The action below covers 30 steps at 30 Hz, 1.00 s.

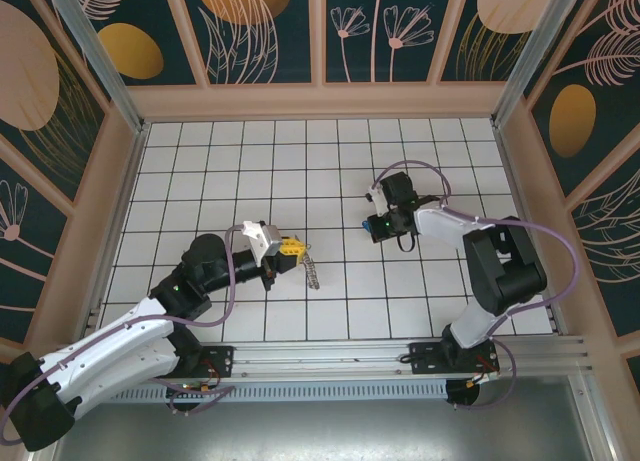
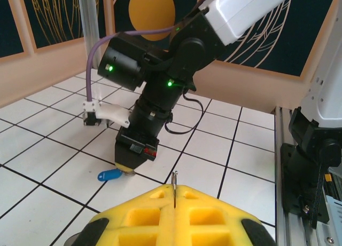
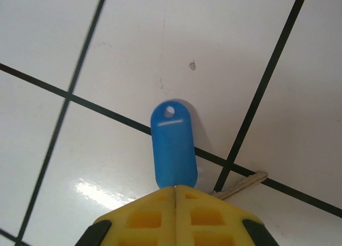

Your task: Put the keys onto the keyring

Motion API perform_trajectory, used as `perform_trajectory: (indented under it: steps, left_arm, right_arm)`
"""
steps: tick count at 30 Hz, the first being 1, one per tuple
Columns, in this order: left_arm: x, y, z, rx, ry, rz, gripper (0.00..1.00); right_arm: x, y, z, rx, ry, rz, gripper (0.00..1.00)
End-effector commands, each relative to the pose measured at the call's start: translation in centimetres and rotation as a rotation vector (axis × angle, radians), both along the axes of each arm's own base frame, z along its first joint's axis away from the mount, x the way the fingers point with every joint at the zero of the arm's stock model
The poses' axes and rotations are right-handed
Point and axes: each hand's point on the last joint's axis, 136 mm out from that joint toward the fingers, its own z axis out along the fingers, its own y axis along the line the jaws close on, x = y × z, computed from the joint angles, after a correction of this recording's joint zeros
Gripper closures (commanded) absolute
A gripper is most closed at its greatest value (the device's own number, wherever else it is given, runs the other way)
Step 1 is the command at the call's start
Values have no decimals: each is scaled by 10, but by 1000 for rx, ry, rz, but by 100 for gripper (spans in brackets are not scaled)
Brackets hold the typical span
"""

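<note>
On the white tiled table [image 1: 250, 161], right of centre, the key [image 3: 173, 150] lies flat. It has a blue plastic head with a small hole [image 3: 169, 111] at its far end, and a short metal blade [image 3: 243, 183] pokes out to one side near the fingertips. The right gripper [image 3: 175, 188] stands almost straight down over it, its yellow fingers [image 3: 144, 219] brought together on the near end of the blue head. That reads as a pinch on the key, which looks not yet lifted off the tiles. Well apart to the left, the keyring [image 1: 313, 271] shows as a silvery beaded stretch just beyond the left gripper [image 1: 288, 247]. That gripper's fingers are pressed together with a thin sliver of metal [image 2: 175, 183] standing up in the seam between them, which I take to be part of the ring, held fast. From above I cannot tell whether the beaded length hangs free or rests on the table. The step in hand, as I judge it, is the pick-up of the key, with the ring already presented by the other arm. The next move calls for lifting the key without letting it swivel in so shallow an end grip. It must then be carried left toward the ring and turned so that the hole meets the ring's metal end. The grip leaves the hole free, which helps. The hole is small, though, so the approach will want to be slow and well lined up while the left arm keeps the ring steady.
</note>
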Motion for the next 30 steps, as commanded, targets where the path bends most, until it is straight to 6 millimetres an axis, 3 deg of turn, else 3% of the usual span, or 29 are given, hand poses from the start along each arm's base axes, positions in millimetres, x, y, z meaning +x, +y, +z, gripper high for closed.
perform_trajectory:
  steps: [1, 7, 10, 15, 20, 25, 30]
  left_arm:
    - [0, 1, 23, -42, -19, 3, 100]
    - [-1, 2, 30, -35, -15, 7, 100]
    - [-3, 4, 37, -32, -21, 5, 100]
    - [-12, 9, 54, -20, -49, -14, 100]
    - [-36, 17, 80, -58, -126, -96, 100]
    - [-59, 22, 95, -77, -193, -181, 100]
    - [-68, 25, 102, -66, -234, -214, 100]
  right_arm:
    - [0, 9, 27, 37, -94, 62, 100]
    - [-14, 28, 78, 134, -261, 171, 100]
    - [-33, 47, 120, 238, -394, 270, 100]
    - [-83, 75, 201, 468, -640, 471, 100]
    - [-138, 95, 257, 643, -786, 674, 100]
    - [-186, 107, 299, 783, -880, 857, 100]
    - [-214, 113, 316, 835, -920, 977, 100]
